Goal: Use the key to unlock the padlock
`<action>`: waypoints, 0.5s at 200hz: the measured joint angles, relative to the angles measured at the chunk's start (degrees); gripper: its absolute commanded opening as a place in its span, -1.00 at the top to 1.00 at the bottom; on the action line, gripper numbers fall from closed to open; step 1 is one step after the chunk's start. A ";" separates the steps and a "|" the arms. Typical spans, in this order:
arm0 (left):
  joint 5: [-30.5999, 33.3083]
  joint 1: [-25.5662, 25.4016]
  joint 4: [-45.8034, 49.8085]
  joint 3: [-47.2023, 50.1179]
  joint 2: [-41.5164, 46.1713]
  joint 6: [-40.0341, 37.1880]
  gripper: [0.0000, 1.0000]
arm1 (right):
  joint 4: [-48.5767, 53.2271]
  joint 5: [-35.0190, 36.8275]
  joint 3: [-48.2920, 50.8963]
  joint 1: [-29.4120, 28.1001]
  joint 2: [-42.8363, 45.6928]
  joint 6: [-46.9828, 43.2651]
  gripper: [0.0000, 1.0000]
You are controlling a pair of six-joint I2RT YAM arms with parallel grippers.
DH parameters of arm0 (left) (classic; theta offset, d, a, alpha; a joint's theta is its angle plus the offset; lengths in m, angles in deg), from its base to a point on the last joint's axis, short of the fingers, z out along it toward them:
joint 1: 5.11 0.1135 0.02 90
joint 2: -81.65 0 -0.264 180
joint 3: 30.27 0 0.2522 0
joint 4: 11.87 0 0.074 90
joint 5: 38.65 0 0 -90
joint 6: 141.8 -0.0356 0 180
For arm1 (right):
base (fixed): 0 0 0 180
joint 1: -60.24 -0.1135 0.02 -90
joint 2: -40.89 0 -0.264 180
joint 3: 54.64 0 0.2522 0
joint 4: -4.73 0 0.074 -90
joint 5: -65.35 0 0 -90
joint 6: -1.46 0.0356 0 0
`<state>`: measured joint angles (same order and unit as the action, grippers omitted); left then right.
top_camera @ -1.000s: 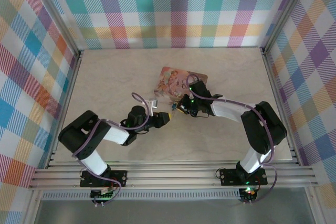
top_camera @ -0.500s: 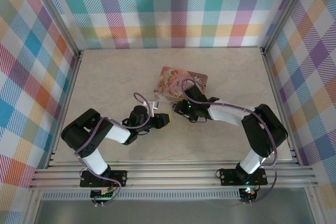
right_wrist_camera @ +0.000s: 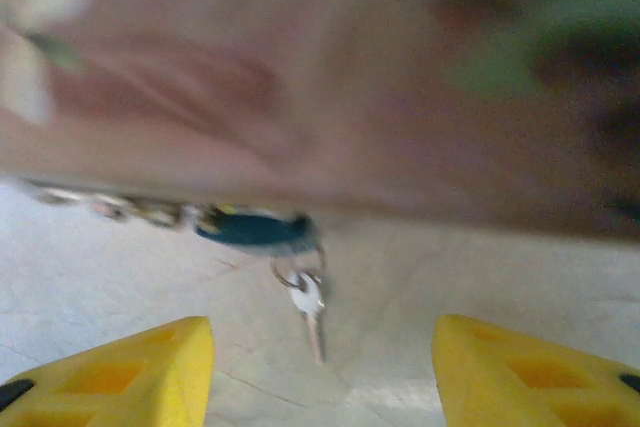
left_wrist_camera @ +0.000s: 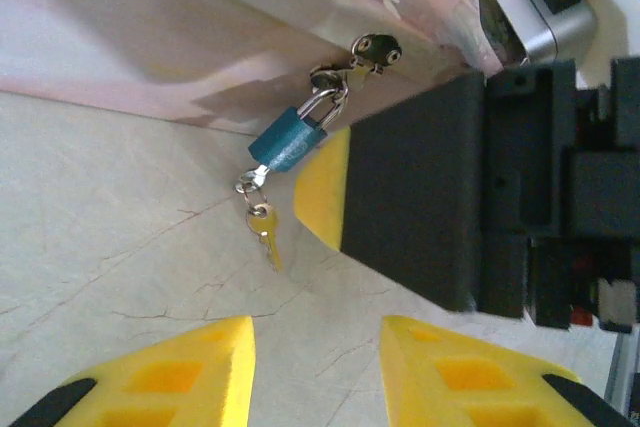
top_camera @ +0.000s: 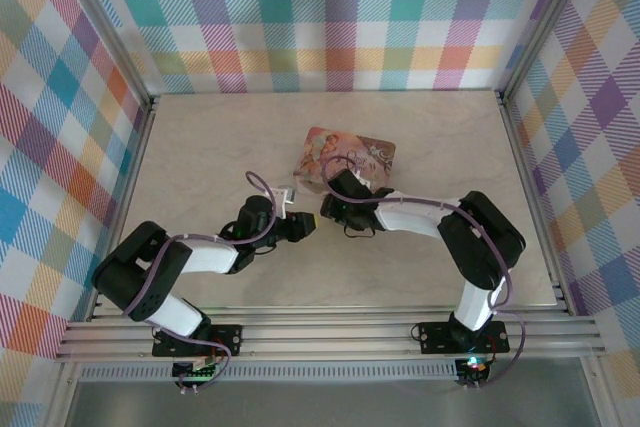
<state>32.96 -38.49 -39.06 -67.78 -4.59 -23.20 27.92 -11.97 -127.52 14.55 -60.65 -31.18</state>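
**Position.** The padlock (left_wrist_camera: 290,142), blue-bodied, hangs by its shackle from the hasp (left_wrist_camera: 372,49) on the near side of the tin box (top_camera: 350,152). The box sits about mid-desk (top_camera: 200,147), somewhat toward the far edge. The key (left_wrist_camera: 265,232) lies on the desk just beside the padlock's lower end, joined to it by a small ring. Whether anything sits in the keyhole cannot be told. The shackle looks closed.

**Jaws.** The left jaws are released and empty, with the yellow fingertips (left_wrist_camera: 170,377) apart and facing the key. The right jaws are also released and empty. One right finger stands just beside the padlock body; contact cannot be confirmed.

**Risks, as judged.**
- The key is thin and lies flat, so a pinch could skid it or close on the ring instead.
- The ring tether is short, so lifting the key may swing the padlock away.
- Both arms crowd the same box side, so a collision is possible.
- The box looks unrestrained, so a push could slide it.
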 measured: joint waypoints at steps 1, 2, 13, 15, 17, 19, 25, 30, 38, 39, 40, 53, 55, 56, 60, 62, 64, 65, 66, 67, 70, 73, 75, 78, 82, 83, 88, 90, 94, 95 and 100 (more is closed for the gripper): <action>0.00 0.07 0.15 0.02 0.17 -0.07 0.25 | 0.00 0.13 -0.15 -0.04 -0.04 0.00 -0.18; 0.00 0.09 0.26 0.04 0.26 -0.11 0.25 | 0.00 0.20 -0.24 -0.07 -0.09 0.00 -0.18; 0.00 0.42 0.94 0.35 1.44 -0.66 0.25 | 0.39 1.11 -1.53 -0.39 -0.61 0.02 -0.18; -0.02 0.48 1.07 0.39 1.60 -0.72 0.25 | 0.46 1.33 -1.81 -0.46 -0.72 0.00 -0.18; -0.02 0.52 1.27 0.46 1.84 -0.85 0.25 | 0.59 1.53 -2.08 -0.52 -0.83 -0.02 -0.18; 0.00 0.55 1.46 0.50 2.03 -0.96 0.25 | 0.74 1.70 -2.36 -0.59 -0.96 -0.02 -0.18; 0.00 0.74 1.92 0.68 2.64 -1.20 0.25 | 0.96 2.10 -3.08 -0.79 -1.33 0.00 -0.18; -0.02 0.87 2.21 0.85 3.08 -1.33 0.25 | 1.20 2.56 -3.74 -0.94 -1.70 0.00 -0.18; 0.00 1.01 2.62 1.09 3.61 -1.53 0.25 | 1.55 3.23 -4.68 -1.20 -2.32 0.02 -0.18; -0.02 1.05 2.80 1.11 3.69 -1.60 0.25 | 1.62 3.32 -4.76 -1.20 -2.38 0.00 -0.18; -0.02 1.07 2.86 1.11 3.72 -1.62 0.25 | 1.73 3.41 -4.94 -1.22 -2.49 0.02 -0.18; -0.11 1.31 3.58 1.29 4.28 -2.03 0.25 | 2.62 4.46 -6.43 -1.49 -3.58 0.02 -0.18; -0.13 1.36 3.58 1.29 4.35 -2.14 0.25 | 2.71 4.55 -6.60 -1.53 -3.72 0.04 -0.18; -0.15 1.38 3.61 1.33 4.37 -2.14 0.25 | 2.75 4.70 -6.73 -1.55 -3.85 0.04 -0.17; -0.20 1.46 3.63 1.36 4.44 -2.32 0.25 | 2.97 4.94 -7.15 -1.55 -4.22 0.07 -0.17; -0.22 1.51 3.72 1.40 4.48 -2.38 0.25 | 3.04 5.03 -7.28 -1.55 -4.33 0.04 -0.17; -0.22 1.57 3.78 1.40 4.52 -2.40 0.25 | 3.10 5.18 -7.45 -1.57 -4.52 0.07 -0.17; -0.22 1.60 3.80 1.42 4.55 -2.43 0.25 | 3.17 5.29 -7.56 -1.60 -4.63 0.07 -0.17; -0.24 1.62 3.82 1.44 4.59 -2.51 0.25 | 3.21 5.33 -7.63 -1.60 -4.68 0.07 -0.17; -0.22 1.62 3.82 1.44 4.59 -2.56 0.25 | 3.28 5.42 -7.74 -1.62 -4.79 0.07 -0.17; -0.24 1.68 3.93 1.49 4.66 -2.56 0.25 | 3.32 5.60 -7.89 -1.62 -5.01 0.09 -0.17; -0.26 1.73 4.02 1.49 4.72 -2.58 0.25 | 3.41 5.79 -8.02 -1.64 -5.25 0.11 -0.16; -0.24 1.75 4.09 1.49 4.74 -2.60 0.25 | 3.52 5.95 -8.13 -1.64 -5.38 0.11 -0.16; -0.28 1.84 4.24 1.49 4.81 -2.69 0.25 | 3.58 6.14 -8.20 -1.64 -5.60 0.17 -0.16; -0.42 1.86 4.35 1.49 4.87 -2.73 0.25 | 3.65 6.34 -8.24 -1.64 -5.77 0.22 -0.15; -0.44 1.88 4.37 1.49 4.90 -2.73 0.25 | 3.67 6.43 -8.26 -1.64 -5.86 0.24 -0.15; -0.59 1.97 4.59 1.49 4.98 -2.78 0.25 | 3.85 6.64 -8.28 -1.64 -6.10 0.26 -0.15; -0.63 2.01 4.68 1.51 5.01 -2.75 0.25 | 3.96 6.78 -8.28 -1.64 -6.21 0.26 -0.15; -0.66 2.05 4.74 1.53 5.07 -2.78 0.25 | 4.07 6.99 -8.31 -1.64 -6.43 0.26 -0.14; -0.68 2.05 4.76 1.53 5.07 -2.78 0.25 | 4.09 7.04 -8.31 -1.64 -6.45 0.26 -0.14; -0.68 2.10 4.85 1.55 5.11 -2.80 0.25 | 4.24 7.30 -8.31 -1.64 -6.67 0.26 -0.14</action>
<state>32.28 -36.39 -34.21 -66.23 0.53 -26.00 32.16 -4.67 -135.82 12.91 -67.31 -30.92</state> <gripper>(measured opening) 0.374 0.575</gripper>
